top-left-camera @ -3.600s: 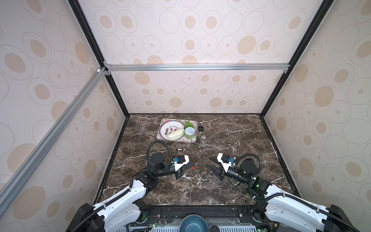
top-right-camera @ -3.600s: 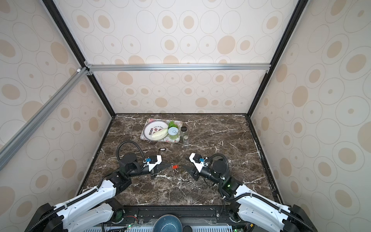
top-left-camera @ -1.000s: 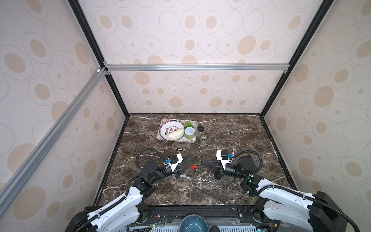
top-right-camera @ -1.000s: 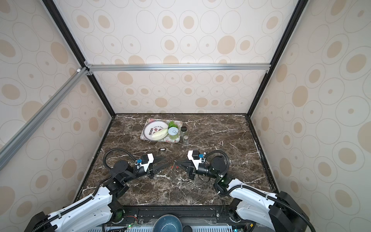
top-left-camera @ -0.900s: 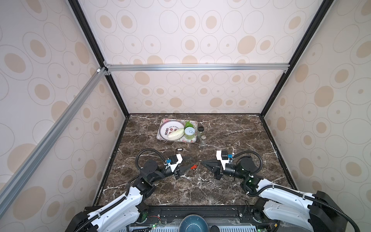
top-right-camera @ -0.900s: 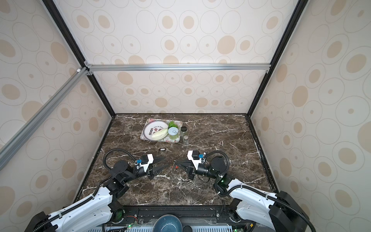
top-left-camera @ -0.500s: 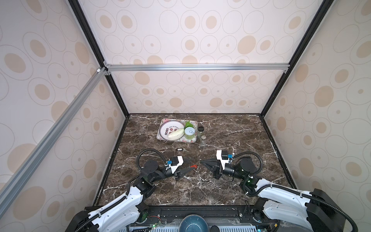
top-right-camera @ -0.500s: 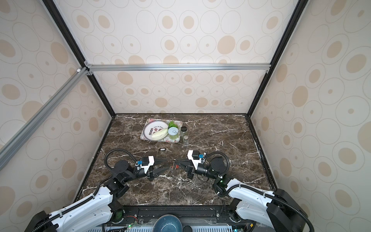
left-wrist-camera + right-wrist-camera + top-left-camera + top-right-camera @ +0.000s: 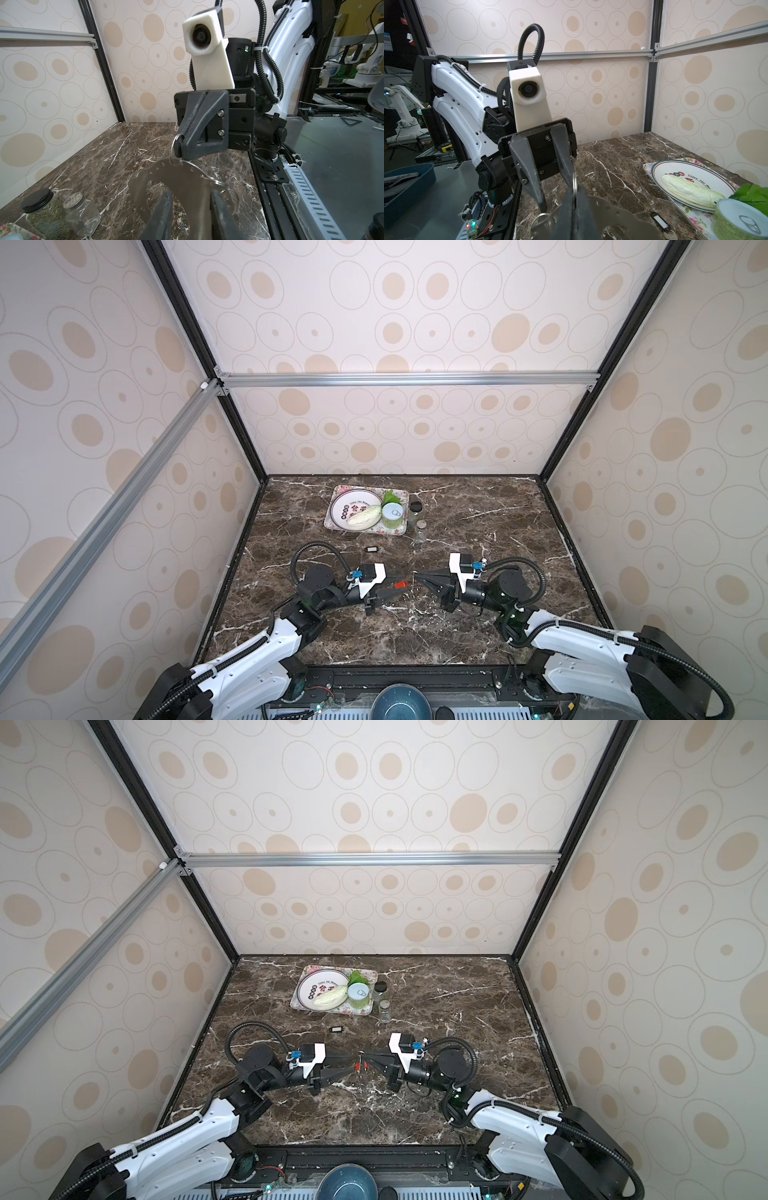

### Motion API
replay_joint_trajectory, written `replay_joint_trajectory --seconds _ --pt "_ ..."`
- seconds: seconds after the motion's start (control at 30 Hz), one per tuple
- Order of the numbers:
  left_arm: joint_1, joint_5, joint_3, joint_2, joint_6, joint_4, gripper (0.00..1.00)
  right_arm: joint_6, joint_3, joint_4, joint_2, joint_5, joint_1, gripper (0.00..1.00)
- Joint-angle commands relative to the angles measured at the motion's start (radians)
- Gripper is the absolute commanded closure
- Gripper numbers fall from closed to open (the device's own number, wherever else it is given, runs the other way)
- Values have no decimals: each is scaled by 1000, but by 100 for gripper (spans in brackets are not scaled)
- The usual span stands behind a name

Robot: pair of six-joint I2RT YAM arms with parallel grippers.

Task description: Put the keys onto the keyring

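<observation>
1. Two grippers meet tip to tip over the middle of the table (image 9: 457,635). My right gripper (image 9: 182,145) has its fingers pressed together on a small split ring (image 9: 172,145), and the keyring (image 9: 182,176) hangs from that ring, apparently clear of the table
2. My left gripper (image 9: 191,194) has its fingers spread, one on each side of the keyring's flat face; I can't see them clamping anything
3. One key, the red key (image 9: 400,584), shows in both top views right at the left fingertips, between the two grippers; whether it is threaded on or only held there I cannot tell
4. The black key (image 9: 372,549) lies flat on the table, well apart from both sets of fingertips, toward the back wall, its long axis running across the view
5. My read: that key is the next pickup. The left arm is nearer but is not free now, and its fingers should close across the key's short side
</observation>
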Motion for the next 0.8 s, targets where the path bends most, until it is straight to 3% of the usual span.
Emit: replay_joint_trajectory --seconds 0.0,0.77 --pt "-6 18 44 -5 22 22 70 10 11 87 13 -52 10 100" --pt "-16 34 56 -34 23 11 80 25 25 191 110 -138 35 100"
